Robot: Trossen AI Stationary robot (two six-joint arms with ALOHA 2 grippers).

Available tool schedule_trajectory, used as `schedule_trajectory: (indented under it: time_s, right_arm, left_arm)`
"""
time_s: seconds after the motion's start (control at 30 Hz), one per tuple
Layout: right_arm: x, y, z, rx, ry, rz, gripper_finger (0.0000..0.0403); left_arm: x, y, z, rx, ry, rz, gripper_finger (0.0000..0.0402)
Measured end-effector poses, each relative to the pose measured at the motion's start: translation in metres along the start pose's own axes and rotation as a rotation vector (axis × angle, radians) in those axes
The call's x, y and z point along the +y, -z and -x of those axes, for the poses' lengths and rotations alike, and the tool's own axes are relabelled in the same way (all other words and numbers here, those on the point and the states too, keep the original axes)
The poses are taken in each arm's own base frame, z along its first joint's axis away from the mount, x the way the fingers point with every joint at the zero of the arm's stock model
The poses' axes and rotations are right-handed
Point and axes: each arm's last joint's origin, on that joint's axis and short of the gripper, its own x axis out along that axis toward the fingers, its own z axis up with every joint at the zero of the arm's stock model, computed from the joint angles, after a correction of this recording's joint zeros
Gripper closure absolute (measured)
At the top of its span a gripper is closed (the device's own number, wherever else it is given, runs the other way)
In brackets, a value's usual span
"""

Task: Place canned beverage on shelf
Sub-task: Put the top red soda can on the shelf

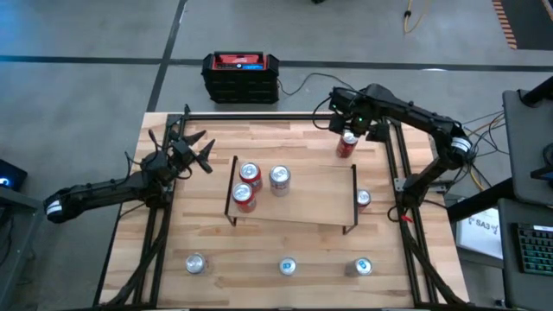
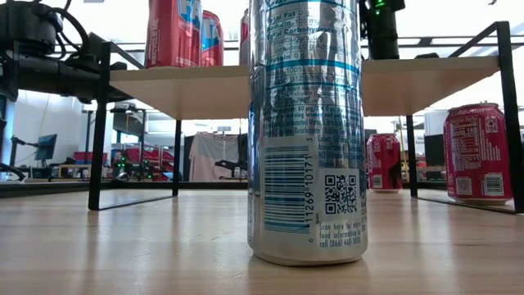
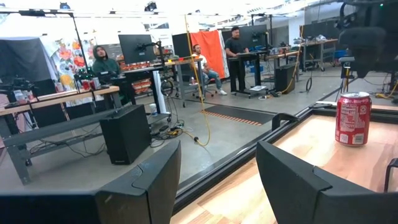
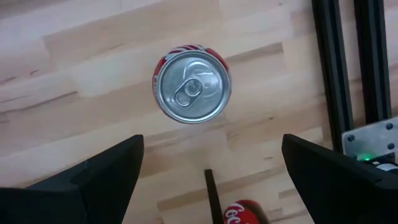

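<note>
1. The shelf (image 1: 302,192) is standing near the middle of the desk (image 1: 285,242), and three upright cans are sitting on its left part — a red can (image 1: 250,173), a silver-topped can (image 1: 280,177) just beside it, and another red can (image 1: 243,198) at the front left corner.
2. The right end effector (image 1: 346,122) is hovering over the far right part of the desk, its fingers spread wide and holding nothing; in the right wrist view its two dark fingers (image 4: 99,177) are showing well apart, with a red can (image 4: 192,83) standing upright on the wood below, seen from its silver top and touched by neither finger.
3. That same red can (image 1: 347,143) is standing on the desk just behind the shelf's far right corner, not on the shelf.
4. Another red can (image 1: 363,199) is standing on the desk just beside the shelf's right legs.
5. Three more cans are lining the near edge of the desk: one at the left (image 1: 196,263), one in the middle (image 1: 288,267) and one at the right (image 1: 362,267). In the low view the tall silver can (image 2: 308,131) is filling the foreground.
6. The left end effector (image 1: 197,149) is waiting over the left side of the desk, its fingers parted and gripping nothing.
7. Off the desk, a black and red case (image 1: 241,76) is sitting on the floor.
</note>
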Motion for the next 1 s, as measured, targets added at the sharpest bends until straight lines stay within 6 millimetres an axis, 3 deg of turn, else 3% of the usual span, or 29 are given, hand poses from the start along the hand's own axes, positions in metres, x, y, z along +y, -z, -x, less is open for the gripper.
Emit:
schedule_trajectory:
  time_s: [0.3, 0.5, 0.73, 1.0]
  right_arm:
    - [0.019, -0.007, -0.030, 0.039, 0.092, -0.005, 0.0035]
    - [0.022, -0.023, -0.049, 0.123, 0.123, -0.008, 0.0035]
    - [0.021, -0.037, -0.056, 0.183, 0.096, 0.004, 0.0035]
    - [0.024, -0.038, -0.057, 0.168, 0.060, 0.040, 0.0035]
  left_arm:
    - [0.000, 0.000, 0.000, 0.000, 0.000, 0.000, 0.0207]
    - [0.000, 0.000, 0.000, 0.000, 0.000, 0.000, 0.0207]
    - [0.000, 0.000, 0.000, 0.000, 0.000, 0.000, 0.0207]
    - [0.000, 0.000, 0.000, 0.000, 0.000, 0.000, 0.0207]
